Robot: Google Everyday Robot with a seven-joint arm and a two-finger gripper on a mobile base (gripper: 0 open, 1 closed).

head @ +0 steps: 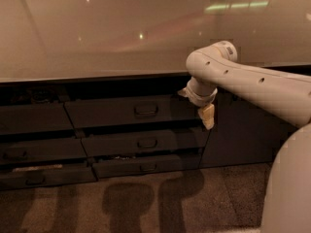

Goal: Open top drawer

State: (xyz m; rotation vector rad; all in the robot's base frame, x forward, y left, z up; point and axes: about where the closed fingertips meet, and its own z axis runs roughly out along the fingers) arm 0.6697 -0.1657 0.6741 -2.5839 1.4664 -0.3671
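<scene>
The top drawer (pixel 112 111) is the widest dark grey front, just under the counter edge, with a small rectangular pull handle (pixel 146 110) at its centre. Its front stands a little out from the cabinet face. My gripper (pixel 207 116) hangs from the white arm (pixel 248 79) that reaches in from the right. It points down at the drawer's right end, well to the right of the handle and about level with it. It holds nothing that I can see.
Two slimmer drawer fronts (pixel 146 143) (pixel 146 167) lie below, and more drawers (pixel 34 118) stand at the left. A dark cabinet door (pixel 243 130) is at the right. A glossy pale counter (pixel 97 33) runs above. My white body (pixel 291 188) fills the lower right corner.
</scene>
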